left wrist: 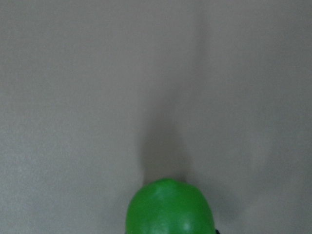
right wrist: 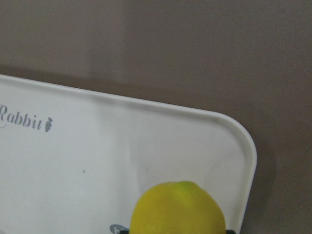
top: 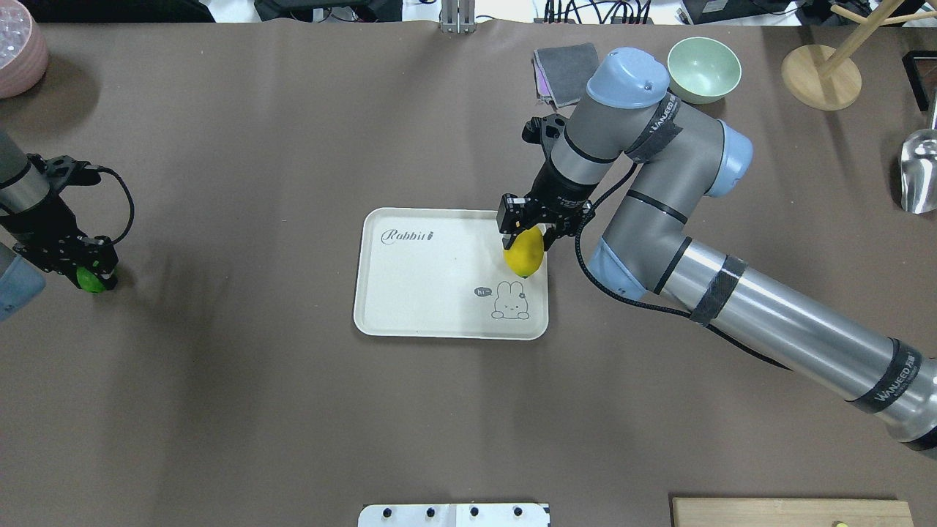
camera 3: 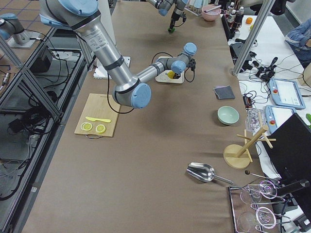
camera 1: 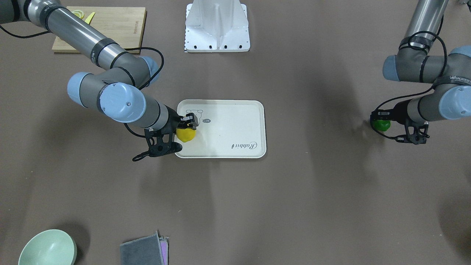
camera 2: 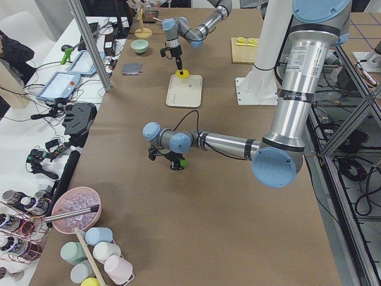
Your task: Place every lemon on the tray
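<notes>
Placing step in hand: right gripper (top: pixel 528 233), fingers clamped on yellow lemon (top: pixel 524 252), holds it over tray (top: pixel 410 293) at tray's right edge, far half. Contact w/ tray surface cannot be told. Next move: lower if req'd, part fingers, retract straight up; lemon may roll. Long axis approx. in line w/ gripper, nubby tip down, away from fingers. Left gripper (top: pixel 88 265), fingers closed on green lemon (top: pixel 92 280), sits at table's left side, well apart from tray. Its carry to tray is not yet done.
</notes>
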`<action>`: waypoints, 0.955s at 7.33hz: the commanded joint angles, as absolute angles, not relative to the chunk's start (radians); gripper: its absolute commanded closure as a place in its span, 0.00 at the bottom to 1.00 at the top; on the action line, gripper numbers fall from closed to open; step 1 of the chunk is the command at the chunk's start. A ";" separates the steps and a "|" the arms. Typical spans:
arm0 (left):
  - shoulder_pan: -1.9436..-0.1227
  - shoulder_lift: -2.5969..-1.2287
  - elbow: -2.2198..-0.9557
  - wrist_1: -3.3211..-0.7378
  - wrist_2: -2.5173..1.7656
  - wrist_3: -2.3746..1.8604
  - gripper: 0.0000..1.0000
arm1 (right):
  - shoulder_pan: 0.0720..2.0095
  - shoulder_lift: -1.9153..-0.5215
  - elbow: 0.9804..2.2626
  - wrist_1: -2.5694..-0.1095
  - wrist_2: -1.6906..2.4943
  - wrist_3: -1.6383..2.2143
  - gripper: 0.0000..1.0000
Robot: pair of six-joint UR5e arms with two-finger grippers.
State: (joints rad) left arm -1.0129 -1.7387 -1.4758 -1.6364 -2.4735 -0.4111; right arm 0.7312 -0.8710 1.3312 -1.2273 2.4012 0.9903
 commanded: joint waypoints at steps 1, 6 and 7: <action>-1.023 -1.704 -1.546 -1.611 -2.505 -0.413 1.00 | 0.729 -0.871 1.327 -1.221 2.398 0.992 0.05; -0.991 -1.906 -1.668 -1.425 -2.510 -0.422 1.00 | 0.869 -0.918 1.342 -1.191 2.440 0.979 0.01; -0.950 -1.986 -1.595 -1.490 -2.510 -0.423 1.00 | 0.899 -0.980 1.345 -1.096 2.445 0.977 0.01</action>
State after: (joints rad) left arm -0.9946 -1.8945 -1.6629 -1.4342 -2.5082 -0.4223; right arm 0.8514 -0.9173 1.3394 -1.1803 2.4353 0.9816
